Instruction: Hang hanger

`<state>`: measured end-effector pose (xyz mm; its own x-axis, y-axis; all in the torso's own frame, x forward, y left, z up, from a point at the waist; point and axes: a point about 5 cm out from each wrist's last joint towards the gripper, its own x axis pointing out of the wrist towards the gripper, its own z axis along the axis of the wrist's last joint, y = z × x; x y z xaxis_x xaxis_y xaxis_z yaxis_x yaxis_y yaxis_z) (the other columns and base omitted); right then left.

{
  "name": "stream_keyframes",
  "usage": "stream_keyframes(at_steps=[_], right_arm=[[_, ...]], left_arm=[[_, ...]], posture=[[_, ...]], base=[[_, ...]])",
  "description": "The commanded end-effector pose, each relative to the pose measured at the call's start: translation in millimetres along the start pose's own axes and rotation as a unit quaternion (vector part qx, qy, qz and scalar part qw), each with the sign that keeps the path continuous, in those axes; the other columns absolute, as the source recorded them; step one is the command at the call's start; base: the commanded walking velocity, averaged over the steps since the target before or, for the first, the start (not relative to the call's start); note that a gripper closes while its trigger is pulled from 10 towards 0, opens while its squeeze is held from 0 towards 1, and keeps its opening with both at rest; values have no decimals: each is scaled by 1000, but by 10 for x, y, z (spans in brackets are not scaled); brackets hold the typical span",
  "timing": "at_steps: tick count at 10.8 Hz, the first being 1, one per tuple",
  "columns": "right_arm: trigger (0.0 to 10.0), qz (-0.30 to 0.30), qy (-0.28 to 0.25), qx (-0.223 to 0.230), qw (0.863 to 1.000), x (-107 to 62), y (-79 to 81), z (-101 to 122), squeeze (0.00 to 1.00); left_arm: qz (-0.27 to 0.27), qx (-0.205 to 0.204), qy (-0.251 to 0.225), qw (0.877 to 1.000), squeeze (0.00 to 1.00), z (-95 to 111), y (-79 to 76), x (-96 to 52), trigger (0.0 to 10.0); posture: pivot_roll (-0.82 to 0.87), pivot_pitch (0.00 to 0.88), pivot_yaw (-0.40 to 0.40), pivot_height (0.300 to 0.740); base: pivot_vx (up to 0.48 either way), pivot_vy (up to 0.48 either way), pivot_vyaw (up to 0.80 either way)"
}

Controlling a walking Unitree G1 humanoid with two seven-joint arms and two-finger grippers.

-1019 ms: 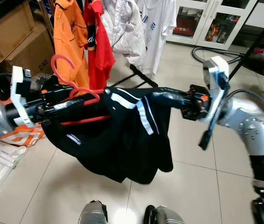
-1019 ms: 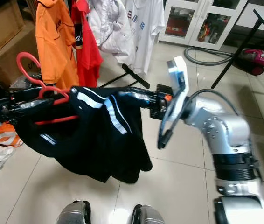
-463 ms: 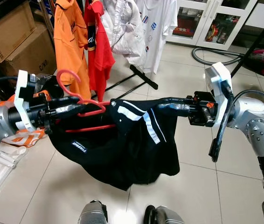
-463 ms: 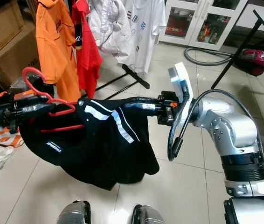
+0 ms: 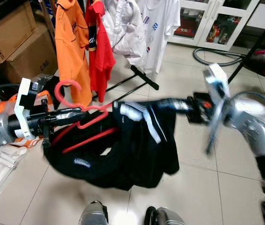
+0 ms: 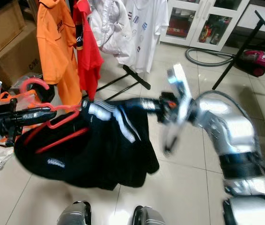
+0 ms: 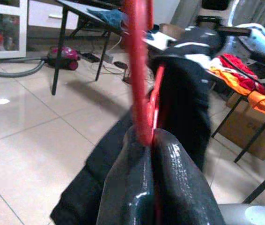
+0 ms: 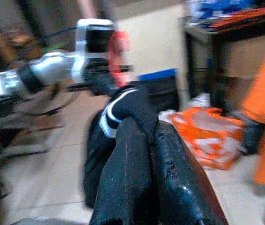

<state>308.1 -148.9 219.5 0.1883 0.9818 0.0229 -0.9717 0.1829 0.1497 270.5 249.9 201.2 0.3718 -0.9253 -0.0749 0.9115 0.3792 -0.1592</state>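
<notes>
Two silver arms with ribbed black joint bands; each wrist carries a white bracket, orange trim and a black cable. Left gripper (image 5: 83,111) and right gripper (image 5: 123,107) have long glossy black fingers

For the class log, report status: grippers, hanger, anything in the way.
Left gripper shut on red hanger. Right gripper shut on black garment, which drapes between both. Clothes rack ahead, hung with shirts.
</notes>
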Motion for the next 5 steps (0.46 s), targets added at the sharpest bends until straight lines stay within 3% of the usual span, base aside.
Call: stream_keyframes(at_steps=[1,2,5], right_arm=[[3059,-6,-4,-14,1000,34,-9,60,1000],[10000,-22,-2,-16,1000,38,-47,43,1000],[10000,-31,-6,-13,999,9,-101,46,1000]], left_arm=[[-19,13,-9,1000,0,62,-55,48,0],[-19,11,-9,1000,0,52,-68,53,0],[-19,9,-9,1000,0,43,-87,61,0]], posture=[[27,124,-6,740],[30,126,-8,740],[30,133,-8,740]], base=[[0,0,0],[0,0,0],[0,0,0]])
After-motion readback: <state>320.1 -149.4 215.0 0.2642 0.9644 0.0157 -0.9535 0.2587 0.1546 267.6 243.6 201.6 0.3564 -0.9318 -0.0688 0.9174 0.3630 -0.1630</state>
